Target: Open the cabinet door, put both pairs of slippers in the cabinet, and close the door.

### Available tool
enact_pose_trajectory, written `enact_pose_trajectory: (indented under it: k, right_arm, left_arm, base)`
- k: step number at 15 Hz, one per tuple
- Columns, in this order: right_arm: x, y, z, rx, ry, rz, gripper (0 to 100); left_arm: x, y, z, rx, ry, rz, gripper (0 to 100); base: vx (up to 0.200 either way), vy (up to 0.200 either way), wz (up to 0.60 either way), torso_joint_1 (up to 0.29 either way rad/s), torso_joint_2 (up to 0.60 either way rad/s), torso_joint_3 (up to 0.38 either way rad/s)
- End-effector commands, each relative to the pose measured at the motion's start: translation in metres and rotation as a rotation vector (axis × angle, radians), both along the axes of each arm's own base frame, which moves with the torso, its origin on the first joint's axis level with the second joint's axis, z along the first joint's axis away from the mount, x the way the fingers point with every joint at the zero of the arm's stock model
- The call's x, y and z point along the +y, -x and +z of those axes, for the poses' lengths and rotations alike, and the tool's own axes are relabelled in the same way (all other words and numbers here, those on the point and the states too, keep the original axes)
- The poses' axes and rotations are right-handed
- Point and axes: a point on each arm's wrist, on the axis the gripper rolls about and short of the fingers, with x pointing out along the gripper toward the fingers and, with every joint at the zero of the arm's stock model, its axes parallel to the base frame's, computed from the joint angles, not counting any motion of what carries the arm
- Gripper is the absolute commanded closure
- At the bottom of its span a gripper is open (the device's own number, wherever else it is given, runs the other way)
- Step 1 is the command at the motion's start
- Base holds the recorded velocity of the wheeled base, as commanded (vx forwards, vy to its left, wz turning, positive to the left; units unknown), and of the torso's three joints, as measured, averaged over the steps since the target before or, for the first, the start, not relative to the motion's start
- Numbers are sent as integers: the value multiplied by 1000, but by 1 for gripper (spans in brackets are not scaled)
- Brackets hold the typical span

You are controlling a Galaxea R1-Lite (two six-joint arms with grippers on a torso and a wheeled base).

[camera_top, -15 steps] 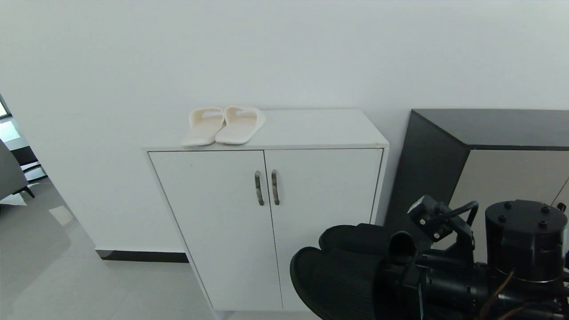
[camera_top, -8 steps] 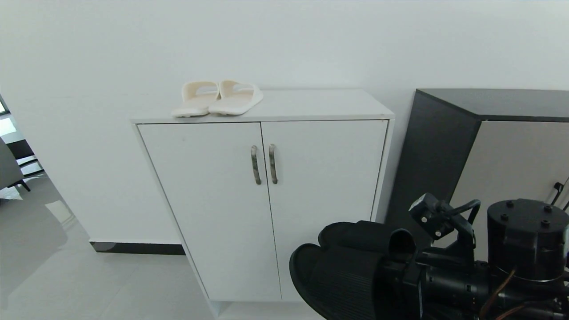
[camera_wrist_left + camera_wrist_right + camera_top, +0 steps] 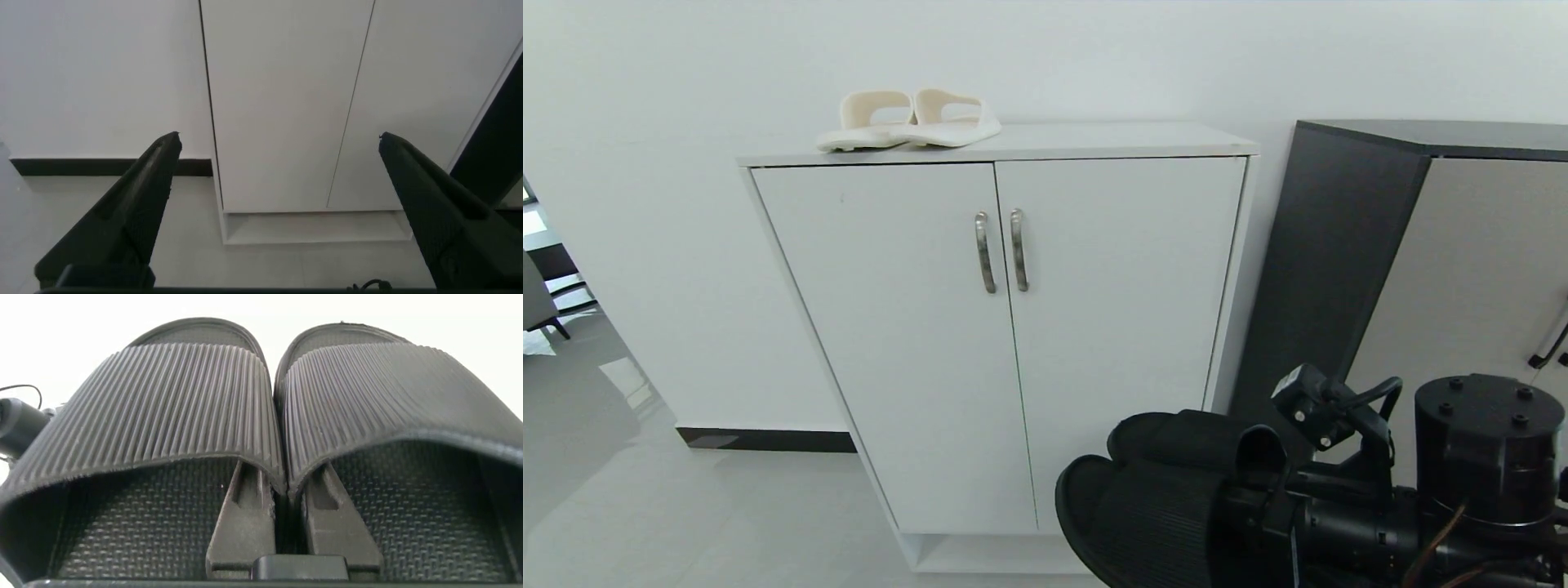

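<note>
The black slippers [image 3: 270, 416] are held as a pair by the right gripper [image 3: 284, 482]. One finger is tucked inside each slipper, and the two inner sides are squeezed together between them. From the head camera the pair is seen low down on the right, in front of the white cabinet [image 3: 915, 367] and apart from it. The straps are wide and covered in thin ridges, and the soles are dotted with small bumps, so little slipping is to be feared. They look like soft foam or rubber. They are judged to be light and bendy and not easily broken, though they could be squashed out of shape by a hard squeeze. The cream slippers [image 3: 911, 121] are laid side by side on the left end of the cabinet top, touching each other. They look smooth, thick and rounded, with open toes. They are best pinched the same way, by the two inner sides or by a strap. Both doors [image 3: 1119, 327] are closed, flat and smooth. A slim, curved metal handle [image 3: 985, 253] is fixed upright to each door where the two doors meet. A handle is hard and thin, so it should be hooked or gripped across its middle. The left gripper [image 3: 279, 139] is spread wide with nothing in it, and it is pointed at the lower part of the cabinet.
</note>
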Motion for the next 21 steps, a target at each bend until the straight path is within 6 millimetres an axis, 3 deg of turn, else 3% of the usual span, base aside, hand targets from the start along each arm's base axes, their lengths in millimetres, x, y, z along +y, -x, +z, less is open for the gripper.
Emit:
enact_pose_trajectory:
  k: [1,5,9,13,14,15,16,19,21]
  right_arm:
    - [2,-2,-9,12,23,2,100]
    - [1,-1,-10,5,22,4,100]
    - [-4,4,-13,-16,1,6,100]
    - [-6,10,-6,-65,-31,18,100]
    - [-6,11,-5,-73,-31,20,100]
    - [-7,11,-5,-72,-30,20,100]
    - [-6,10,-5,-73,-31,20,100]
    - [-4,8,-7,-67,-23,20,100]
    - [-4,8,-8,-65,-20,19,100]
  left_arm:
    - [0,0,0,1,0,1,0]
    - [0,0,0,1,5,2,0]
    - [0,0,0,1,-3,2,0]
    - [0,-4,5,43,-73,-16,0]
    - [0,-12,46,29,-55,-35,0]
    - [-2,-22,104,-74,86,-155,0]
    - [-6,-34,134,-73,98,-343,0]
    - [-21,-76,157,53,102,-684,0]
    - [-26,-83,165,49,101,-868,0]
  base:
    - [0,0,0,-41,129,95]
    - [0,0,0,-6,33,21]
    - [200,0,0,-5,4,8]
    - [0,0,0,0,0,0]
    - [0,0,0,0,0,0]
    - [0,0,0,0,0,0]
    - [0,0,0,0,0,0]
    - [0,0,0,0,0,0]
    - [0,0,0,0,0,0]
